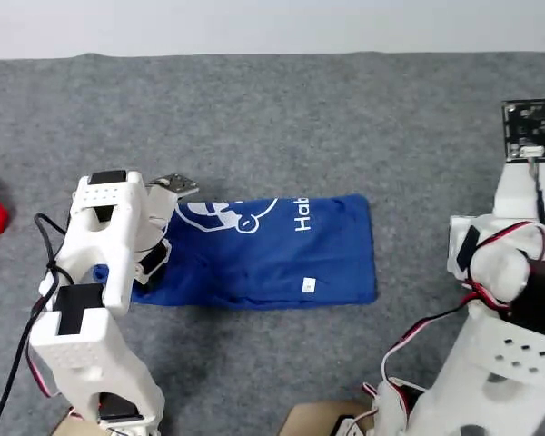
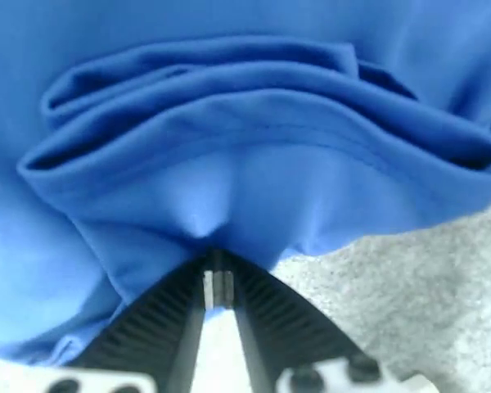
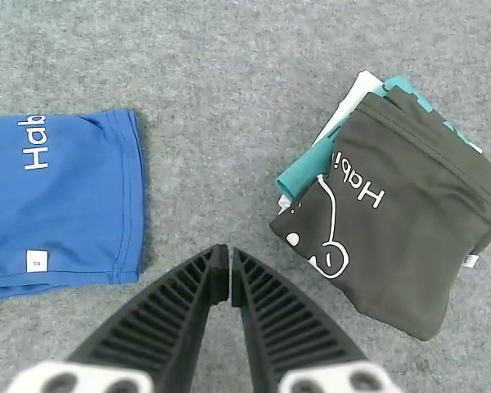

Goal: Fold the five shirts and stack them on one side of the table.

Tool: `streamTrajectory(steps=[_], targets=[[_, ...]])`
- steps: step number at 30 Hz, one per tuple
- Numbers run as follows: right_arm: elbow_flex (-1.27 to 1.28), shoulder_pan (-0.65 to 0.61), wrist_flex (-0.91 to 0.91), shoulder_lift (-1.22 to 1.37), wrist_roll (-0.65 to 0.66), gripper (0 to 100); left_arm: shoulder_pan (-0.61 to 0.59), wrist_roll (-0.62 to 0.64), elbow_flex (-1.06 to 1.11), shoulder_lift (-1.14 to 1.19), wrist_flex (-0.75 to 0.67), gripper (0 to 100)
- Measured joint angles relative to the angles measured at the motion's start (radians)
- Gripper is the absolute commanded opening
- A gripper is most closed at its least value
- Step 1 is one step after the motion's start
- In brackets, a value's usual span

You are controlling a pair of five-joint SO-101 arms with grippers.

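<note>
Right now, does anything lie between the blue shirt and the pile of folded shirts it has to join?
Nothing lies on the grey cover between the blue shirt and the pile. Only the right pincer, shut and empty, hangs over that gap and may need to move aside.

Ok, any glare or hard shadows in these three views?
High view: even light, no glare, soft shadow under the white arm on the blue fabric shirt. Left wrist view: dark shadow in the shirt's folds beyond the left gripper. Right wrist view: flat light, faint shadow edging the black folded shirt.
</note>
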Motion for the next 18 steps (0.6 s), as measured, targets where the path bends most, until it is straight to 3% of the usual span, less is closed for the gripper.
streamTrajectory(steps=[18], targets=[[0.000, 0.000, 0.002, 0.000, 0.000, 1.7, -0.034, 0.031, -0.190, 0.000, 0.000, 0]])
